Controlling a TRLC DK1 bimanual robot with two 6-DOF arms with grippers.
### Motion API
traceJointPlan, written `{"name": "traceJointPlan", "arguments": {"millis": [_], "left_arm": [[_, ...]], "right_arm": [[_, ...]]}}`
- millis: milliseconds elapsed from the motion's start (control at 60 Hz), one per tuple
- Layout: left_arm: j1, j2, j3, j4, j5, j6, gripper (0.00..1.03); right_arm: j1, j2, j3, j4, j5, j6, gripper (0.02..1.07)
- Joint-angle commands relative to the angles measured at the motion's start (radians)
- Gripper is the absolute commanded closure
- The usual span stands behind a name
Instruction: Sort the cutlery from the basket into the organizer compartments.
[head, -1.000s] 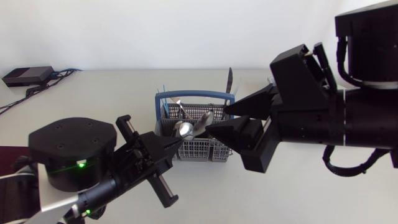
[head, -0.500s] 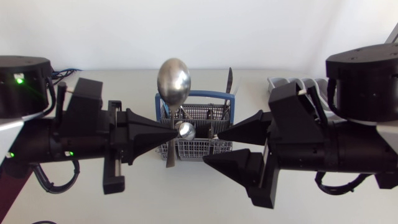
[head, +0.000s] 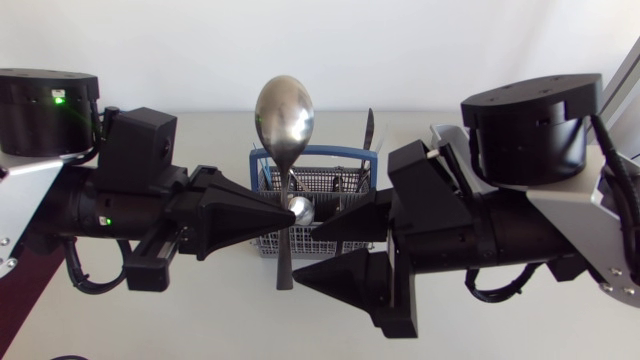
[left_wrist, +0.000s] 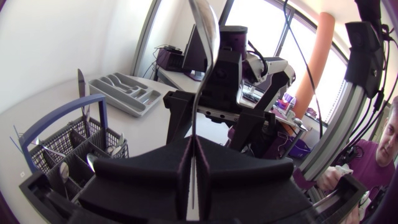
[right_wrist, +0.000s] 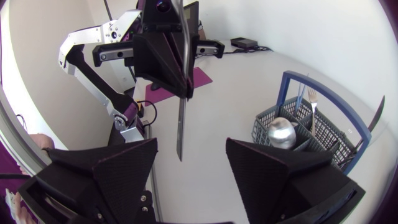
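Big shiny steel spoon (head: 284, 115) stands straight up above the basket (head: 345, 180), smooth oval bowl on top, thin flat handle pointing down. The basket is grey plastic mesh with a blue hoop handle. The left gripper (head: 288, 212) has its 2 matte black wedges pinched tight on the handle. The right gripper (head: 306, 257) is spread wide, with the handle's lower end just ahead of the gap. The grey moulded organizer (left_wrist: 124, 92) sits to the right of the basket.

Shiny silver spoon (head: 284, 115), grey mesh basket (head: 345, 181), blue handle (head: 335, 150), pale grey organizer (left_wrist: 124, 93)
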Motion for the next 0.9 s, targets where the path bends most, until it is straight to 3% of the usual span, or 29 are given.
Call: {"name": "traceJointPlan", "arguments": {"millis": [0,650,883], "left_arm": [[0.012,0.018,0.035,0.024,0.04,-0.035,1.0],[0.024,0.024,0.009,0.147,0.102,-0.123,1.0],[0.024,0.025,0.007,0.156,0.11,-0.135,1.0]], "right_arm": [[0.011,0.021,0.036,0.019,-0.017,-0.004,0.3],[0.031,0.09,0.104,0.036,-0.053,-0.001,0.63],[0.041,0.087,0.104,0.037,-0.057,-0.001,0.91]]}}
